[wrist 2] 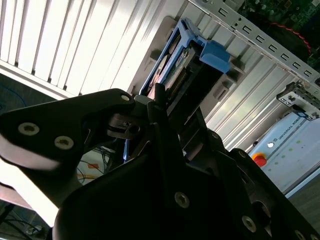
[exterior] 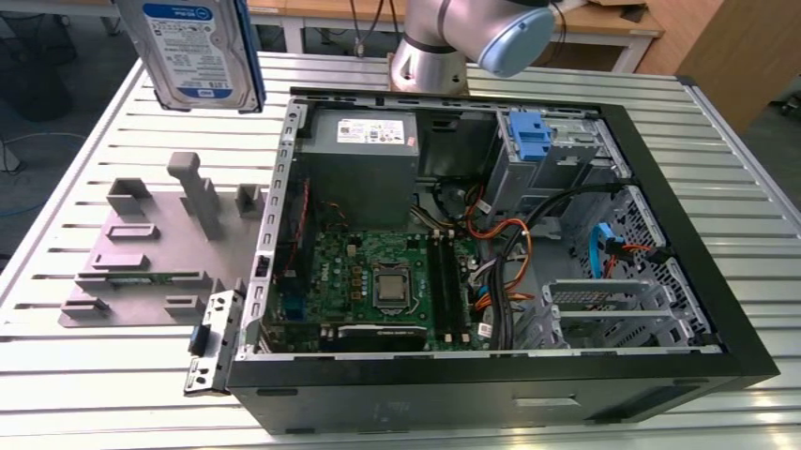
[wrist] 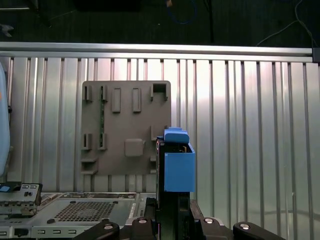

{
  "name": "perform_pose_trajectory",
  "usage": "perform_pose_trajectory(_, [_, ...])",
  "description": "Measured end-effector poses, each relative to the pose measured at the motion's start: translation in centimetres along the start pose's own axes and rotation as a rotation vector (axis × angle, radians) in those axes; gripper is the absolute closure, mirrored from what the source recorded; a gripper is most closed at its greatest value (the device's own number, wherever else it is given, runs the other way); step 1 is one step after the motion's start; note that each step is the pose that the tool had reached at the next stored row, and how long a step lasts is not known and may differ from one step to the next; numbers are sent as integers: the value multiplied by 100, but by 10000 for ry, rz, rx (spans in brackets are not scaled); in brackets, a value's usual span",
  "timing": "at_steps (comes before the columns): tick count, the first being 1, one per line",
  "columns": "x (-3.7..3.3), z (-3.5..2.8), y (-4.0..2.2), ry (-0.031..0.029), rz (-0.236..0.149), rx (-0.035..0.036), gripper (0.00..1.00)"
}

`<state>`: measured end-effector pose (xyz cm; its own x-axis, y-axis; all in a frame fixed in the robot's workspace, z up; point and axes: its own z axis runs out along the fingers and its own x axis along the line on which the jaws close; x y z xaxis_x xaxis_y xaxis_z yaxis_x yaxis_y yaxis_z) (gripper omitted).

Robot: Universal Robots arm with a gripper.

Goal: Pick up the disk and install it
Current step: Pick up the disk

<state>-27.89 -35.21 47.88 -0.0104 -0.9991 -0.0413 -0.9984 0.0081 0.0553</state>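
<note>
Disk [exterior: 201, 45] hanging raised above tabletop [exterior: 75, 375], label side facing exterior camera, off exterior view's left of open computer case [exterior: 501, 398]. In both wrist views disk showing edge-on [wrist: 179, 167], blue side rail [wrist 2: 215, 54] outward. Gripper [wrist: 172, 217] appearing to be pinching disk at its near end, though finger contact partly hidden. Grey fixture plate [exterior: 138, 253] lying on tabletop just beside computer case. Arm joint [exterior: 501, 33] sitting beyond computer case's far wall.
</note>
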Motion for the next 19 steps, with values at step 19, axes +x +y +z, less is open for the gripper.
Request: perform_pose_trajectory(19, [-3, -14, -275, -1, 1, 0, 65])
